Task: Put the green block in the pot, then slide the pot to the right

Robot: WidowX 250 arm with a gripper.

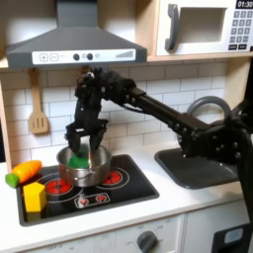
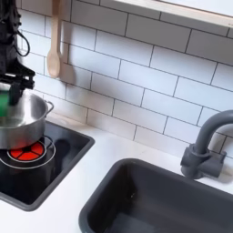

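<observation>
The steel pot stands between the toy stove's two burners, and in the second exterior view the pot is at the left edge. My gripper points straight down over the pot's opening, its dark fingers on either side of the green block. The block lies loose inside the pot. In the second exterior view the green block shows just above the rim under the gripper, partly cut off by the frame edge.
An orange carrot and a yellow block lie left of the pot on the black stove top. A wooden spatula hangs on the tiled wall. The sink and a grey faucet are on the second exterior view's right.
</observation>
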